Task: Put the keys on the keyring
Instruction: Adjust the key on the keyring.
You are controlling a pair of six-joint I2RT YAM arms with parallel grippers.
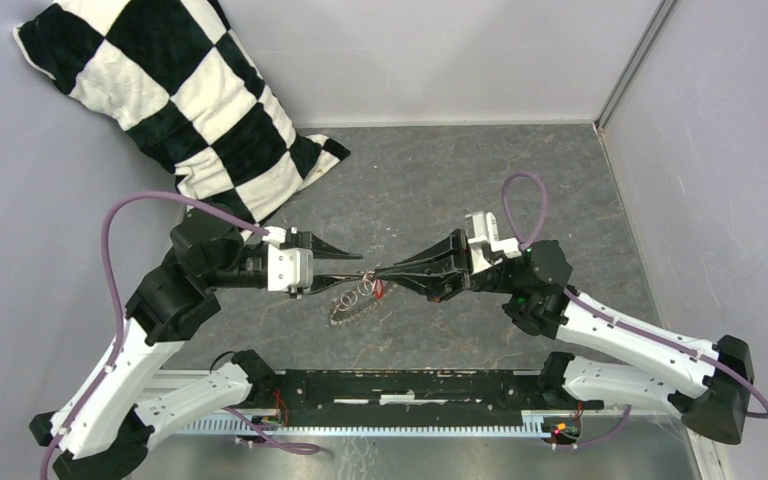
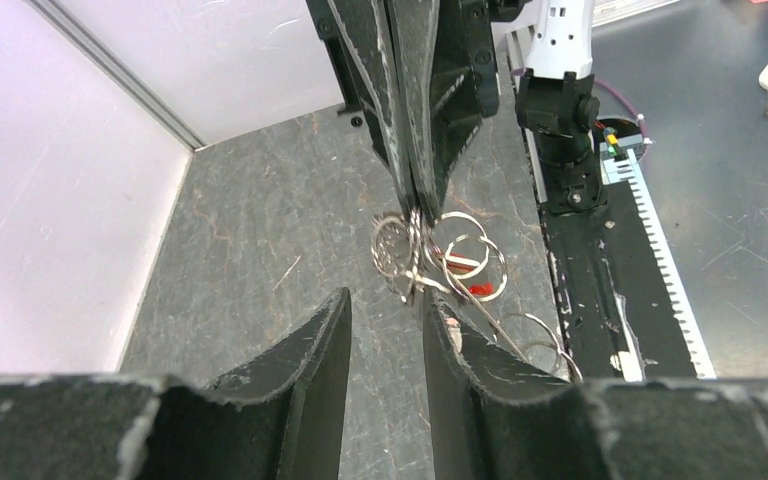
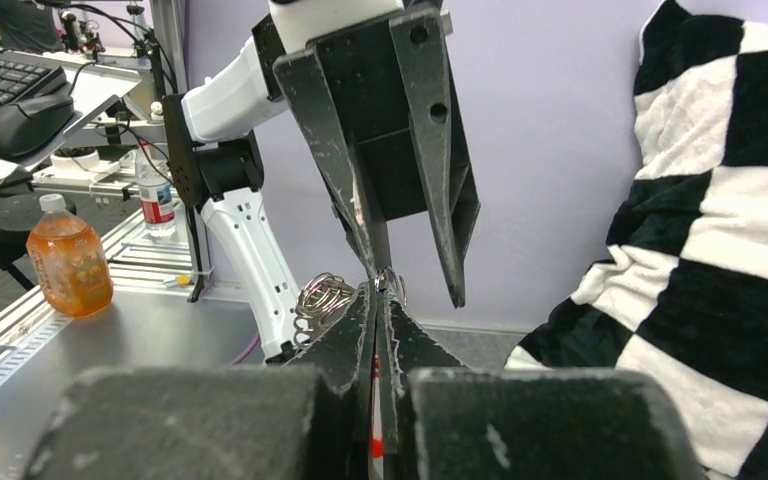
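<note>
Right gripper [image 1: 372, 272] is pinched fully shut, fingers flat together, with the keyring [image 2: 405, 250] caught right at its tips in a tangle of silver loops. Can't tell which exact ring it has, and the key itself I honestly can't pick out among all that wire

Left gripper [image 2: 386, 296] points at it head-on from the other side, jaws apart with a narrowish gap, holding nothing. Its tips sit just short of the right one's, so the two are nearly nose to nose over the middle of the table [image 2: 250, 240]. One left finger [image 2: 450, 350] looks to be touching a loop that runs past it; the other is clear of the rings

From the pinch the keyring spreads out to one side: a few bigger round loops, then a chain of smaller ones trailing toward the arm bases. Whether that tail rests on the table or hangs just above it, can't say. Little red tag [image 2: 479, 289] sits among the bigger loops, just beside the pinch

Table is dark grey and marbled, with pale walls [image 1: 410, 50] around it. Black and white checkered pillow [image 1: 190, 110] leans in the far left corner, well apart from the grippers. Past the table, the right wrist view catches an orange bottle [image 3: 68, 265] on a metal bench [image 3: 110, 340]
</note>
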